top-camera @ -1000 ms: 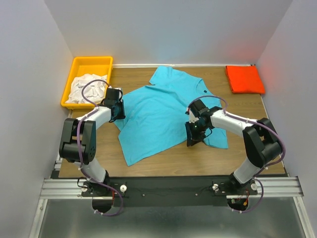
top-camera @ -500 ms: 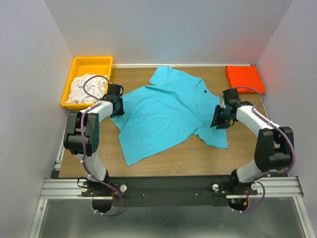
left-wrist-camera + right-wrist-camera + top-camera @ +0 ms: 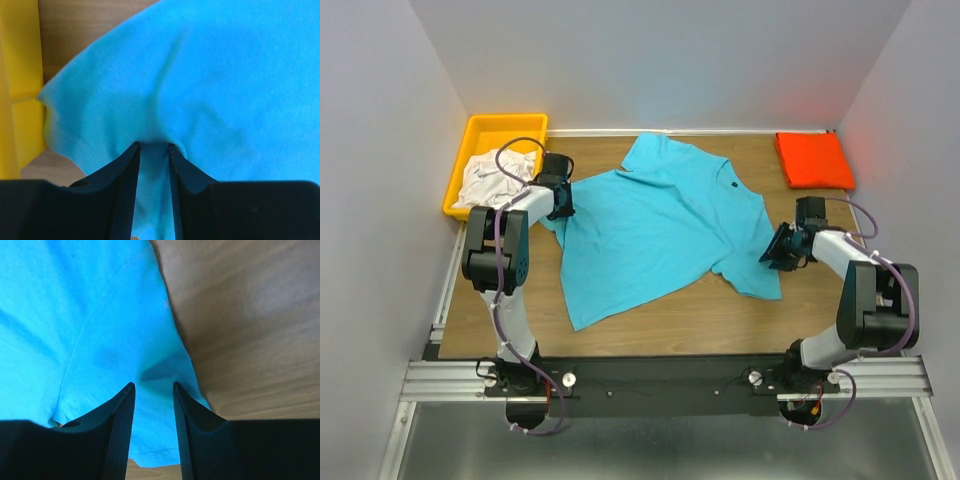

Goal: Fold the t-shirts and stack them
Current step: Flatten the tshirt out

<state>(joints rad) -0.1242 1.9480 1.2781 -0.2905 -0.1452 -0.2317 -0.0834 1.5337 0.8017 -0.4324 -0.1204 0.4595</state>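
Note:
A turquoise-blue t-shirt (image 3: 650,225) lies spread out in the middle of the wooden table (image 3: 720,315). My left gripper (image 3: 558,200) is at its left sleeve, shut on a pinch of the blue cloth (image 3: 225,75) that puckers at my left gripper (image 3: 152,145) tips. My right gripper (image 3: 778,250) hangs over the shirt's right sleeve edge. In the right wrist view my right gripper (image 3: 153,384) is open, with flat blue cloth (image 3: 75,315) under the gap. An orange-red t-shirt (image 3: 815,160) lies folded at the back right. White t-shirts (image 3: 492,180) lie crumpled in the bin.
The yellow plastic bin (image 3: 505,122) stands at the back left, close beside my left gripper, and its wall (image 3: 20,75) shows in the left wrist view. Bare wood (image 3: 250,315) lies right of the sleeve. White walls enclose the table on three sides.
My right gripper has left the shirt's middle, swung right to the right sleeve edge and opened wider. My left gripper has dragged the left sleeve toward the back.

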